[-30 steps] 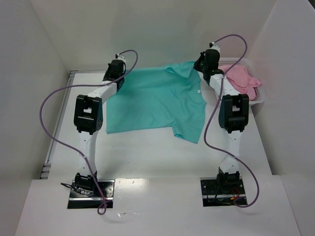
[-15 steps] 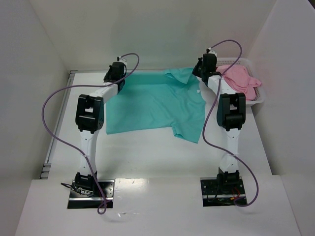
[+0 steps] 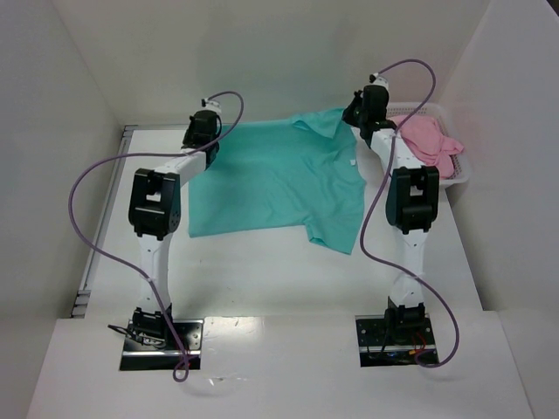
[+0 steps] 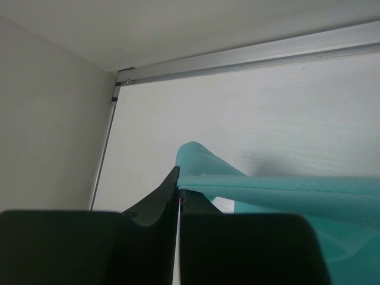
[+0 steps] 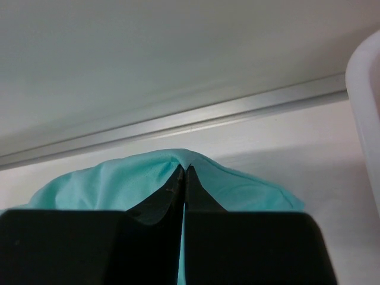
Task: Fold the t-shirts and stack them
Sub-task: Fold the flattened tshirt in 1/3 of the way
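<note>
A teal t-shirt (image 3: 279, 179) lies spread over the far half of the table, one sleeve pointing toward me at the front right. My left gripper (image 3: 208, 131) is shut on its far left edge; in the left wrist view the cloth (image 4: 249, 184) is pinched at the fingertips (image 4: 178, 178). My right gripper (image 3: 360, 112) is shut on the far right edge, and the teal cloth (image 5: 107, 181) drapes over its closed tips (image 5: 184, 169). A light pink t-shirt (image 3: 425, 140) lies bunched in the white basket (image 3: 463, 171).
White walls enclose the table on the left, back and right. A metal rail (image 4: 249, 56) runs along the far edge. The basket stands at the far right, close beside my right arm. Purple cables loop from both arms.
Both grippers keep their hold on the teal shirt. The right gripper dipped slightly and came back up, and the far edge of the shirt shifted a little with it.
</note>
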Controlling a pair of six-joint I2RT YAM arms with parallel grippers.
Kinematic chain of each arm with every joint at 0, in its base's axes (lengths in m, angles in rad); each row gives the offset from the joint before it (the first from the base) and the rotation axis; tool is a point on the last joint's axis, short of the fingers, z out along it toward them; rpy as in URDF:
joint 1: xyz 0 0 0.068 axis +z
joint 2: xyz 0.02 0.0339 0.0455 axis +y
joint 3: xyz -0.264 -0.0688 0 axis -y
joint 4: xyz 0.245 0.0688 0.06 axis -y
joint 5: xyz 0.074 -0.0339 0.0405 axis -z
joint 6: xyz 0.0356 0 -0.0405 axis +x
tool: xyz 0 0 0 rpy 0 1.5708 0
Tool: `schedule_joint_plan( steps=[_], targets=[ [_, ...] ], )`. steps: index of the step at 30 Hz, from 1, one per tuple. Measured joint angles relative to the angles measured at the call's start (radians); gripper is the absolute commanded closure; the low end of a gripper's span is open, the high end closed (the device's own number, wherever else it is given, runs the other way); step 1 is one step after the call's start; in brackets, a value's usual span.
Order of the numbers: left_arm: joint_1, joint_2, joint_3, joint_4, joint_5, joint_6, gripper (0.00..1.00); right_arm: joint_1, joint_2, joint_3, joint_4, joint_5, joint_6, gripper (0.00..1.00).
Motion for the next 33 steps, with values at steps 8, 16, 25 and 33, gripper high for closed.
schedule_joint_plan(
  steps=[8, 16, 25, 33],
  targets=[
    [0.001, -0.150, -0.161, 0.010, 0.026, -0.060, 1.00, 0.000, -0.103, -0.206, 0.008, -0.003, 0.001, 1.00],
    [0.002, -0.155, -0.179, -0.006, 0.035, -0.077, 1.00, 0.000, -0.127, -0.226, 0.028, -0.002, 0.001, 1.00],
    [0.000, -0.143, -0.215, -0.020, 0.039, -0.100, 1.00, 0.000, -0.113, -0.255, 0.033, -0.004, 0.000, 1.00],
    [-0.011, -0.121, -0.245, -0.058, 0.037, -0.122, 1.00, 0.000, -0.065, -0.270, 0.032, -0.003, 0.000, 1.00]
  ],
)
